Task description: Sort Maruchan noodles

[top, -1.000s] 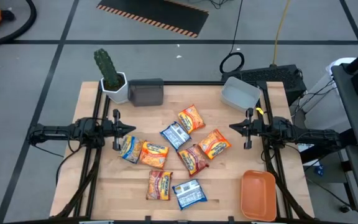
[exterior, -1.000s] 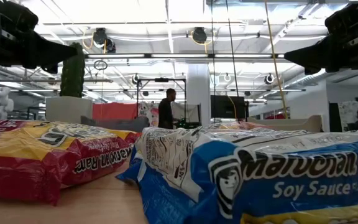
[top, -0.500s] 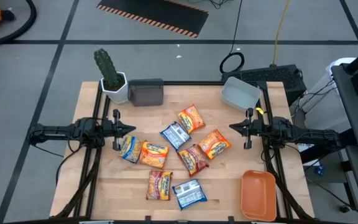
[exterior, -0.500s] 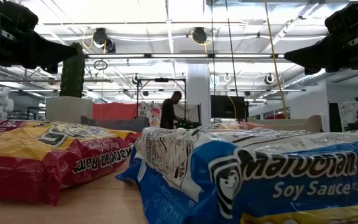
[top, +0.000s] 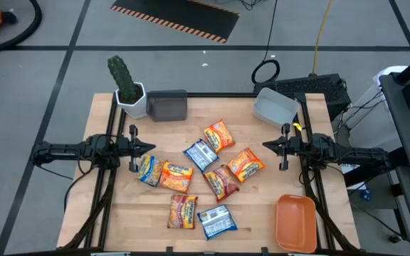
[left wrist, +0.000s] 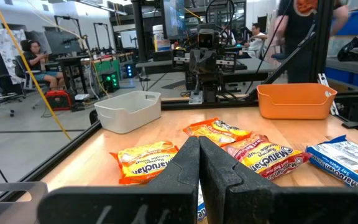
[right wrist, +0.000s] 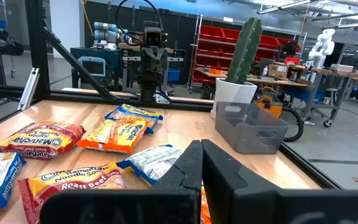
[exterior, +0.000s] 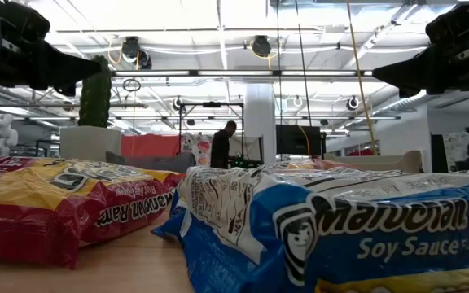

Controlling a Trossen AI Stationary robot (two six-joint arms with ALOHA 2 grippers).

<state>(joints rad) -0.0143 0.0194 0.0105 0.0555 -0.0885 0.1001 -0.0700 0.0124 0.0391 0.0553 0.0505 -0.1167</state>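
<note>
Several Maruchan noodle packets lie flat and scattered on the wooden table's middle: orange-yellow ones (top: 218,135) (top: 246,163) (top: 176,176), blue-white ones (top: 201,154) (top: 216,220), dark red-brown ones (top: 221,181) (top: 182,211). My left gripper (top: 152,148) hovers at the table's left side, shut, just left of the packet (top: 149,170). My right gripper (top: 265,146) hovers at the right side, shut, right of the packets. In the left wrist view my shut fingers (left wrist: 199,163) point across the packets; in the right wrist view likewise (right wrist: 201,163).
A potted cactus (top: 127,87) and a grey bin (top: 167,105) stand at the far left, a clear bin (top: 274,107) at the far right, an orange tray (top: 295,222) at the near right corner. Bare wood shows near the table's near-left corner (top: 130,220). People stand in the room beyond.
</note>
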